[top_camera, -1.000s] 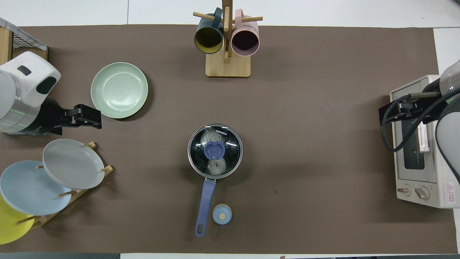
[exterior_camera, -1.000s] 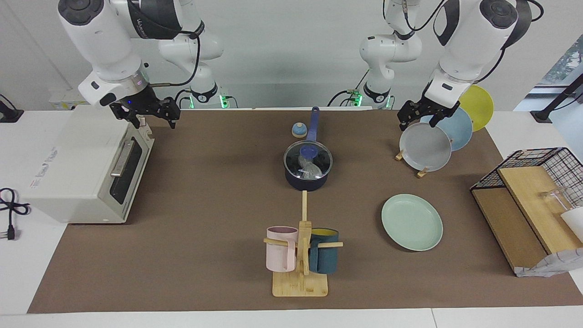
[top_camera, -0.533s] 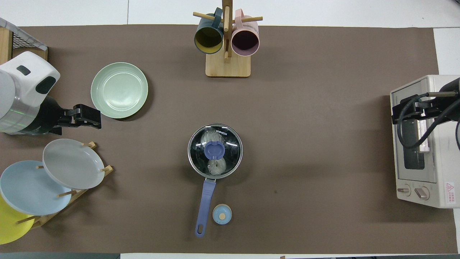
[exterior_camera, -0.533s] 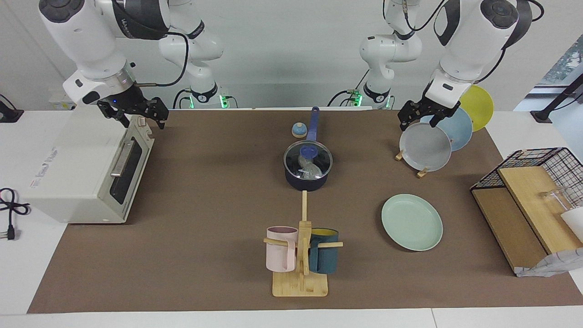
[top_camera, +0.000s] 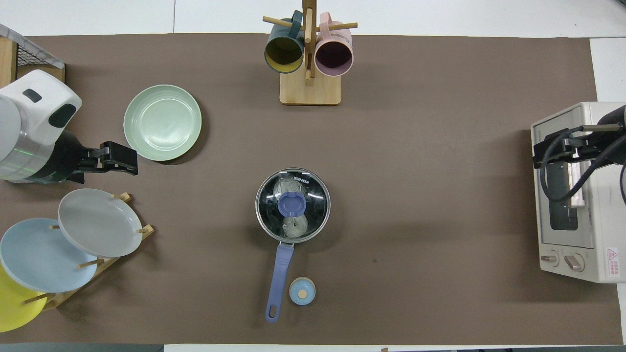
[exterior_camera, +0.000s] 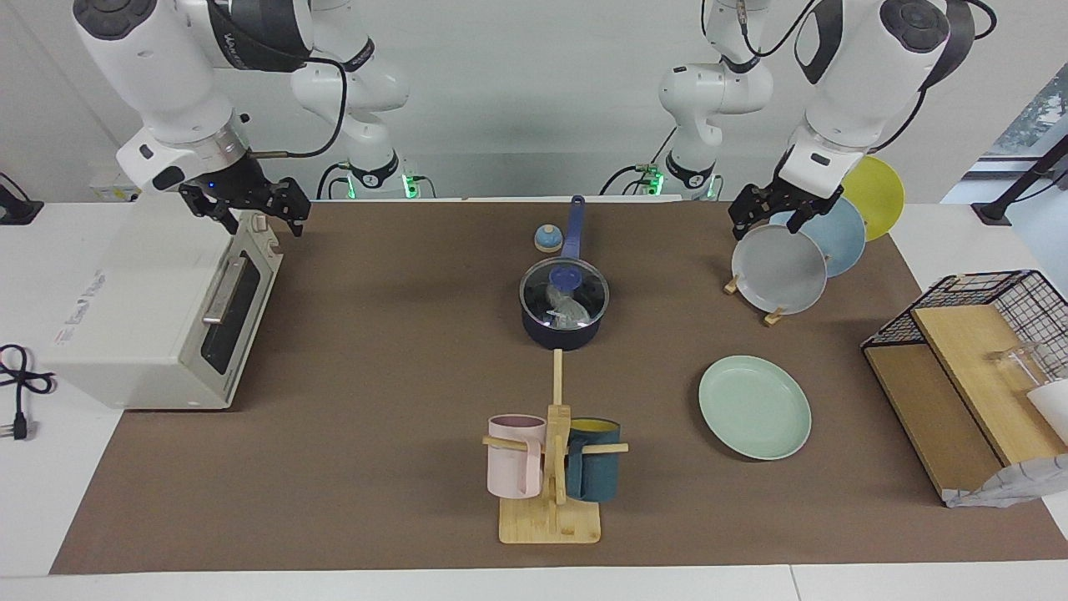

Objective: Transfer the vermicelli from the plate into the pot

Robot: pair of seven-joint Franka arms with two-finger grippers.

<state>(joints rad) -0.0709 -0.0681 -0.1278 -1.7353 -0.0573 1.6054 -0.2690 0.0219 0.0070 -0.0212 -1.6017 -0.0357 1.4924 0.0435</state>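
The dark pot [exterior_camera: 563, 327] with its long blue handle stands mid-table under a glass lid [top_camera: 292, 205] with a blue knob. Two whitish vermicelli nests [top_camera: 287, 185] lie inside it and show through the lid, also in the facing view [exterior_camera: 567, 311]. The mint-green plate [exterior_camera: 755, 406] is bare, toward the left arm's end and farther from the robots than the pot; it also shows in the overhead view [top_camera: 162, 122]. My left gripper [exterior_camera: 766, 224] is open and empty over the plate rack's edge, beside the plate [top_camera: 120, 159]. My right gripper [exterior_camera: 260, 219] is open and empty over the toaster oven [top_camera: 555, 151].
A toaster oven [exterior_camera: 150, 309] stands at the right arm's end. A rack holds a grey plate [exterior_camera: 780, 271], a light blue one and a yellow one. A mug tree [exterior_camera: 555, 451] stands farther out than the pot. A small blue round timer [exterior_camera: 547, 239] sits by the pot's handle. A wire basket [exterior_camera: 993, 288] is at the left arm's end.
My right gripper has moved away from the pot toward the right arm's end, over the toaster oven, and is now still. The left arm has not moved.
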